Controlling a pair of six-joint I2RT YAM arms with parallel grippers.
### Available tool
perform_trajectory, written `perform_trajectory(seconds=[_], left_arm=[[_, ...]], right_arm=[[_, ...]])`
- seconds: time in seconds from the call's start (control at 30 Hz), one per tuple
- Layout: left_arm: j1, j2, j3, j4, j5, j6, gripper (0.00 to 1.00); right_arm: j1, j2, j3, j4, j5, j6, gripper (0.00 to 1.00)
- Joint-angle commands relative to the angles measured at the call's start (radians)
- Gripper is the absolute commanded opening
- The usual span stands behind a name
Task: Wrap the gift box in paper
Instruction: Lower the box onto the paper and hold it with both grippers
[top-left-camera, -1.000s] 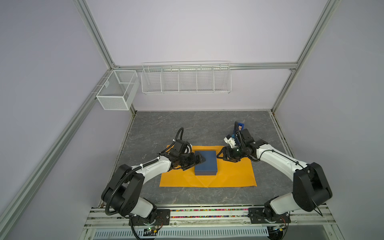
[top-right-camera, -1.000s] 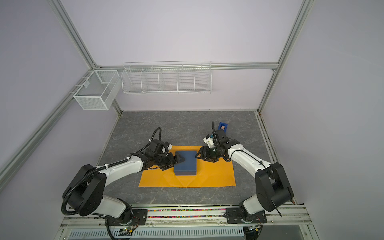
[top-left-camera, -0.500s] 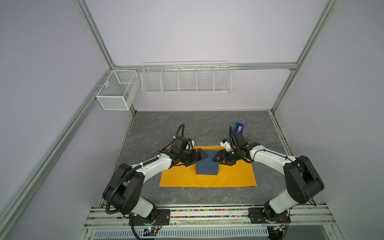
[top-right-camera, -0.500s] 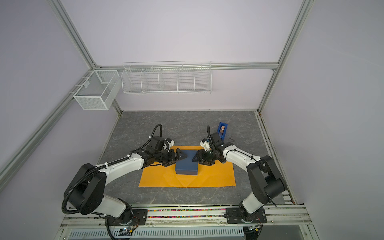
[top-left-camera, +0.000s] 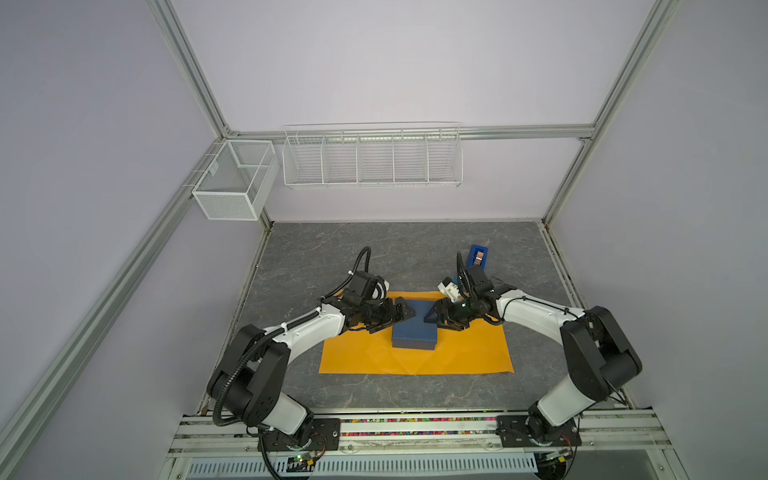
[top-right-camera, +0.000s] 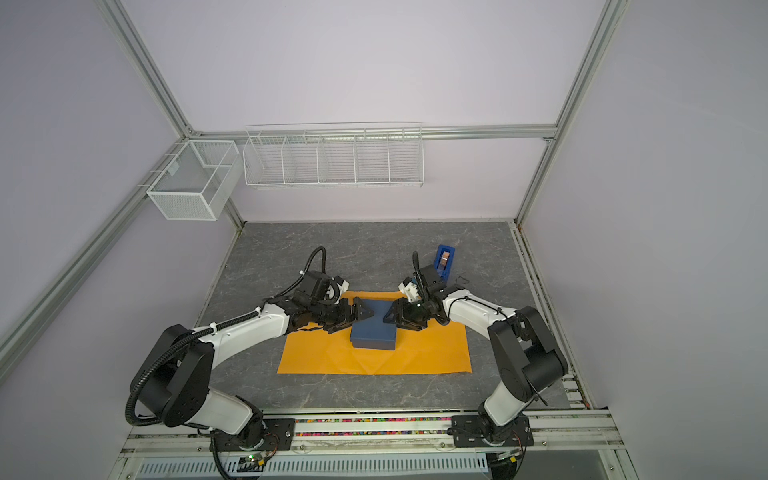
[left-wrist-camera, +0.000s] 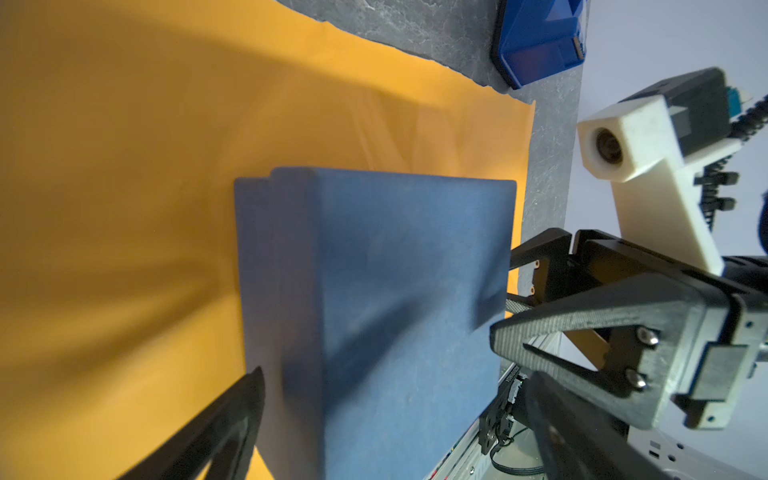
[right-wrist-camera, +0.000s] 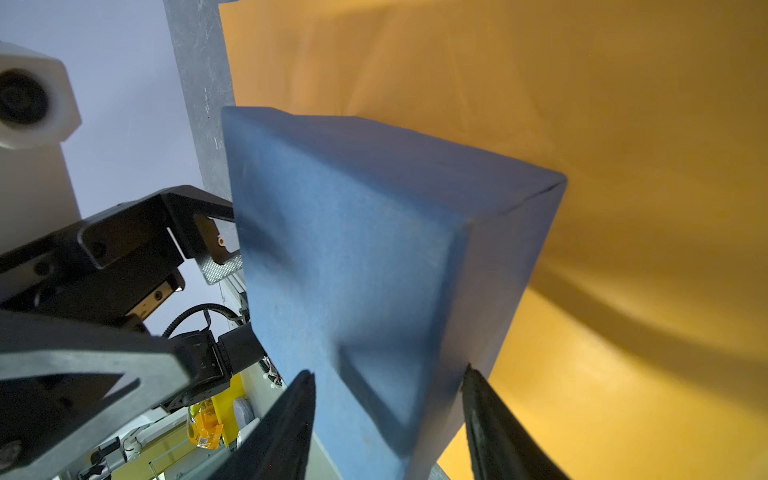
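The gift box (top-left-camera: 415, 332) sits right between the two grippers. It lies flat on the paper (top-left-camera: 469, 353), which spreads out under both of them and runs well past the box, back toward the arms' bases. In both top views the left gripper (top-left-camera: 399, 321) noses in at the box's far left corner and the right gripper (top-left-camera: 435, 323) at its far right corner, tips nearly facing each other over the lid. From up there you can't really read the jaws, though.

The wrist cams fix that. In the left wrist view the left gripper is wide open. One finger (left-wrist-camera: 232, 424) is beside the box's side wall, well above the paper, and the other is blurry and off above the lid, so nothing is clamped. That view also shows the stepped lip where the lid meets the base, which the top views don't.

In the right wrist view the right gripper's jaws stand apart as well, just less wide. One finger (right-wrist-camera: 286, 428) hangs over the lid and throws a shadow on it, the other (right-wrist-camera: 490, 428) is by the box's side, raised above the paper. It's not squeezing, as far as I can see.

Each wrist cam catches the opposite gripper across the box. Behind the right gripper, off the paper, a blue tape dispenser (top-left-camera: 478, 257) stands on the grey tabletop (top-left-camera: 374, 249). The left wrist view gets it, the right wrist view doesn't.
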Motion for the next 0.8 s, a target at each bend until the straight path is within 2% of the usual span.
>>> perform_trajectory(seconds=[0.0,0.4,0.77], left_arm=[[-0.005,-0.006,0.018,-0.020,-0.018,0.009,0.98],[-0.005,-0.031,-0.010,-0.014,0.005,0.006,0.97],[-0.005,-0.029,-0.011,-0.011,0.025,0.002,0.97]], right_arm=[[0.009,0.020,0.019,0.007,-0.021,-0.008,0.59],[0.022,0.038,0.034,0.011,-0.036,-0.016,0.58],[0.024,0.019,0.048,-0.047,0.031,-0.039,0.58]])
